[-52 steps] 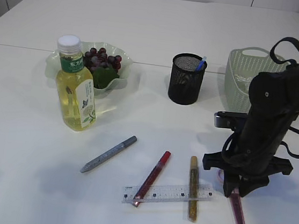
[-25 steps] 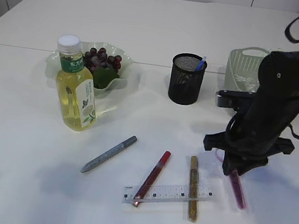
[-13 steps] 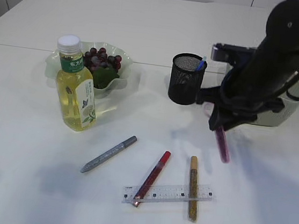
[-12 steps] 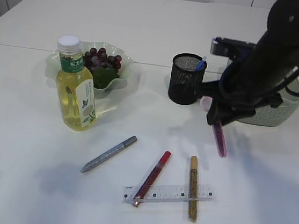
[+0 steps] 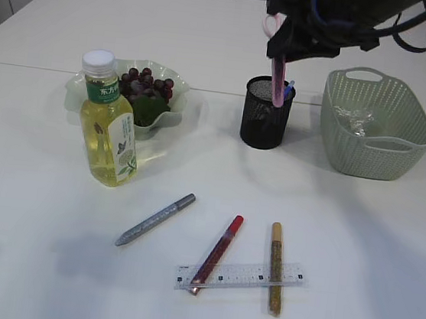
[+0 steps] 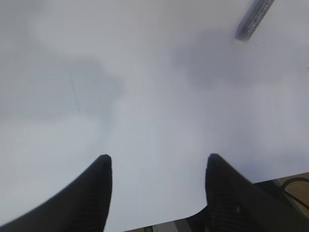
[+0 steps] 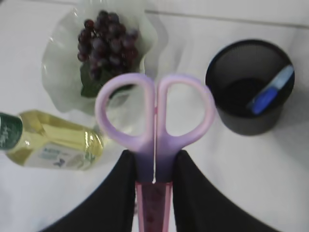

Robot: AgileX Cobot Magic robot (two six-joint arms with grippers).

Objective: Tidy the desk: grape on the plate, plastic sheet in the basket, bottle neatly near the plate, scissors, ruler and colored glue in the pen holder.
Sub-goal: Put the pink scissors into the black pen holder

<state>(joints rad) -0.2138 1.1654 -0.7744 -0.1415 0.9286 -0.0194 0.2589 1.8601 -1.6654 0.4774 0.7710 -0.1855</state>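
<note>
My right gripper [image 5: 288,41] is shut on the pink-handled scissors [image 5: 277,67], holding them upright with the tip down over the black mesh pen holder [image 5: 265,113]. In the right wrist view the scissors [image 7: 154,121] sit between the jaws [image 7: 154,166], with the pen holder [image 7: 250,94] to the right holding a blue item. Grapes [image 5: 146,85] lie on the green plate [image 5: 174,109]. The bottle [image 5: 109,122] stands in front of the plate. Grey [image 5: 155,219], red [image 5: 216,253] and gold [image 5: 275,267] glue pens and a clear ruler [image 5: 238,276] lie on the table. My left gripper [image 6: 157,164] is open over bare table.
The green basket [image 5: 375,124] stands at the right with a crumpled plastic sheet [image 5: 354,119] inside. The red and gold pens cross the ruler. The tip of the grey pen [image 6: 253,19] shows at the top right of the left wrist view.
My right gripper has lifted the scissors from the table at the right and carried them up and left to above the pen holder. The left arm has not moved.
</note>
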